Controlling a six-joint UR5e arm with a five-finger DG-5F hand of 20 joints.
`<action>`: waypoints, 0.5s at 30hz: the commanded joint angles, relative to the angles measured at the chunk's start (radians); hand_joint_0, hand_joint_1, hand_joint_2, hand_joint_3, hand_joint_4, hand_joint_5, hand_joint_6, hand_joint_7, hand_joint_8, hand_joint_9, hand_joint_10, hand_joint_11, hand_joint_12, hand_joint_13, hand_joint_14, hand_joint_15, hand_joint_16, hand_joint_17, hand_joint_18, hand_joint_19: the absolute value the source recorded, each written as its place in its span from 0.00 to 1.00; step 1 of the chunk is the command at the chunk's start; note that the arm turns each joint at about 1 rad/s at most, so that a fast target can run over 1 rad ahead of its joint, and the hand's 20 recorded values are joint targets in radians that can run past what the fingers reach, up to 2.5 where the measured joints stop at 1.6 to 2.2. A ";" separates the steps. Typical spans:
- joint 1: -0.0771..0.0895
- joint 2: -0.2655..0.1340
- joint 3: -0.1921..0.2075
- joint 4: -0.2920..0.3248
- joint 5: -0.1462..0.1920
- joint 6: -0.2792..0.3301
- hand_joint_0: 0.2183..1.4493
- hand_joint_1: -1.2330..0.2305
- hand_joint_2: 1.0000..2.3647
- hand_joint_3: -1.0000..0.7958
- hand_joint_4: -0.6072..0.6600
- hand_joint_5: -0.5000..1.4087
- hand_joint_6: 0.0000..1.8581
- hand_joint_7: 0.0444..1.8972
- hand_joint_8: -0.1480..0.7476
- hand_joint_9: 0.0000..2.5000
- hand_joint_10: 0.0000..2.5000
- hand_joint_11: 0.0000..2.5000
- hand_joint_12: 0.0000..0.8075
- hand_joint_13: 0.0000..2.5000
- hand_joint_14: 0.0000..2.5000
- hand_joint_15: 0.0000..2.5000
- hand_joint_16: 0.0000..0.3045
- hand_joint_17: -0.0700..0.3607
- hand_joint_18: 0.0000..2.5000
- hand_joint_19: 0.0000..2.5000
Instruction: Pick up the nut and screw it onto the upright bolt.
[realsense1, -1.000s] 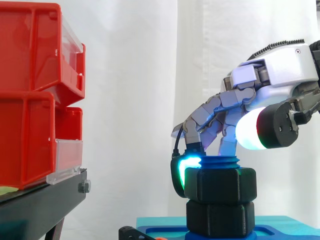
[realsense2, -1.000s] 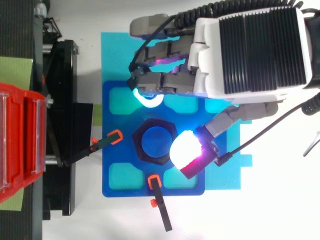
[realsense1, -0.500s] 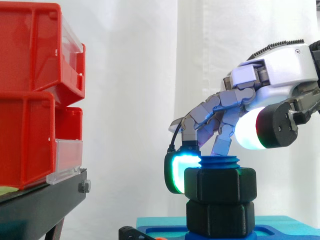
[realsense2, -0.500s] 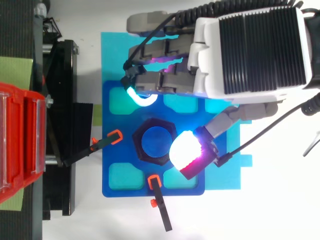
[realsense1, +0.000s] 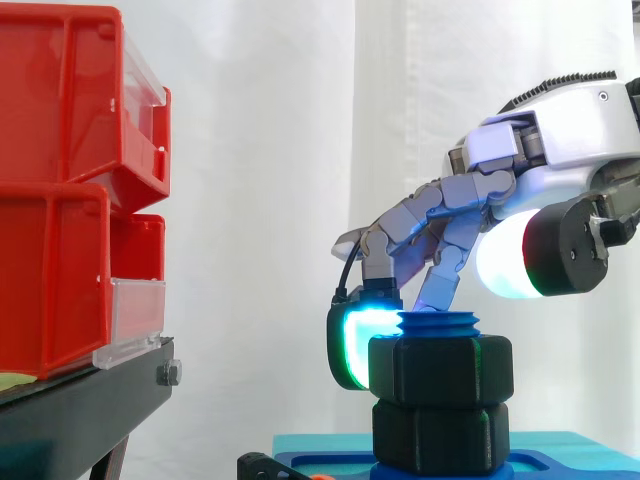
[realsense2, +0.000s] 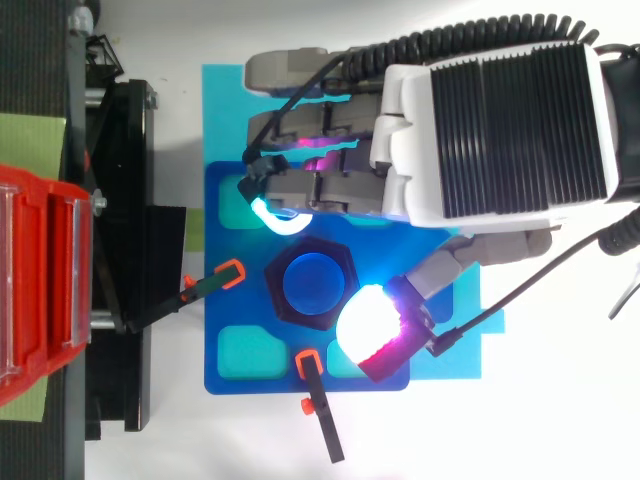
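Side view: the black hexagonal nut (realsense1: 440, 370) sat on the upright blue bolt (realsense1: 440, 323), with the hand (realsense1: 570, 125) above it spread wide, a cyan fingertip (realsense1: 350, 345) just beside one face. Top view: the fingers and thumb flanked the nut (realsense2: 272, 285), clasping nothing.

The bolt (realsense1: 440, 323) is blue and stands upright at the middle of the blue base plate (realsense2: 215, 315), with only its threaded tip showing. The nut (realsense1: 440, 370) is black, hexagonal and chunky, and sits level around the bolt near its top. Right under the nut, a second black hexagonal piece (realsense1: 438, 436) rests on the base plate.
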 joint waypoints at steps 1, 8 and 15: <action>0.002 0.000 0.000 0.004 0.000 -0.001 0.23 0.68 0.00 0.28 0.70 0.24 0.27 0.47 0.43 0.35 0.00 0.00 0.33 0.16 0.00 0.00 0.10 0.32 0.00 0.00; 0.002 -0.001 -0.003 0.004 0.003 0.001 0.22 0.70 0.00 0.28 0.70 0.24 0.27 0.46 0.43 0.30 0.00 0.00 0.37 0.11 0.00 0.00 0.11 0.34 0.00 0.00; 0.003 0.000 -0.026 0.009 0.003 0.001 0.22 0.71 0.00 0.28 0.70 0.24 0.27 0.46 0.43 0.28 0.00 0.00 0.38 0.09 0.00 0.00 0.12 0.35 0.00 0.00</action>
